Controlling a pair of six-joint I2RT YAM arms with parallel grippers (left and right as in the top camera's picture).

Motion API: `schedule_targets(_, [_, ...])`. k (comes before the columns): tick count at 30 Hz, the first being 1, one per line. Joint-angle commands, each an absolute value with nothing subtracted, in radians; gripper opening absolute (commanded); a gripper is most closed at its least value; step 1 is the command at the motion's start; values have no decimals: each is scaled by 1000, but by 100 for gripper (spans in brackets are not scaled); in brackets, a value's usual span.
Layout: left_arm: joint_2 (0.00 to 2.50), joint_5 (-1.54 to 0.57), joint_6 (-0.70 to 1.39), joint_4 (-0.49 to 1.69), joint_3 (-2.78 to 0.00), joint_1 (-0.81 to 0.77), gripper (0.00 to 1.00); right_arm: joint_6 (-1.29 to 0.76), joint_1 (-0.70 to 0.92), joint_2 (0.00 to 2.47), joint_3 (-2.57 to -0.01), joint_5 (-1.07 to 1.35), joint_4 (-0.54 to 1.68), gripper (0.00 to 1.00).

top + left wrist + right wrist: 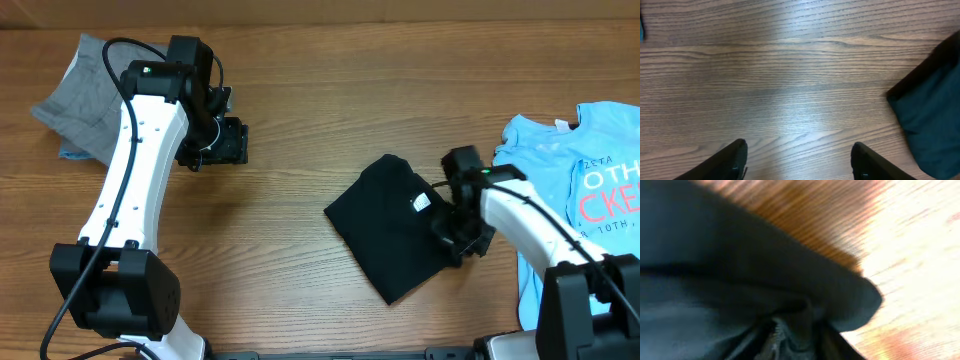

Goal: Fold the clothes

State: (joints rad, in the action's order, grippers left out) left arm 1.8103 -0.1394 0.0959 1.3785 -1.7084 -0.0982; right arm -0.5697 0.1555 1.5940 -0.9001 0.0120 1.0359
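Right hand (455, 238) is sitting at the right edge of the folded black T-shirt (390, 225), can't tell if it's pinching fabric. Light blue tee (590, 180) is lying just beside. Farther back, left hand (799, 155) is hovering spread over the table (790, 75), grey shorts (80, 95) lying in the far corner.

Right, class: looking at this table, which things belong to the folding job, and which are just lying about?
Belong to the job:
black T-shirt, already in a compact fold, mid-table
light blue printed tee, right edge
grey shorts, far left corner

Just there:
wooden table, the only non-garment item
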Motion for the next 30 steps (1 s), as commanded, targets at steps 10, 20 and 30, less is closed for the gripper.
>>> schedule_targets(10, [1805, -462, -141, 1372, -1729, -129, 66, -418, 150, 1327, -1086, 170, 1152, 19])
schedule_targets(20, [1811, -595, -319, 1290, -1646, -368, 41, -601, 148, 1354, -870, 186, 1082, 4])
schedule_targets(30, [1812, -566, -311, 1162, -1468, -523, 55, -855, 100, 1385, -590, 65, 875, 4])
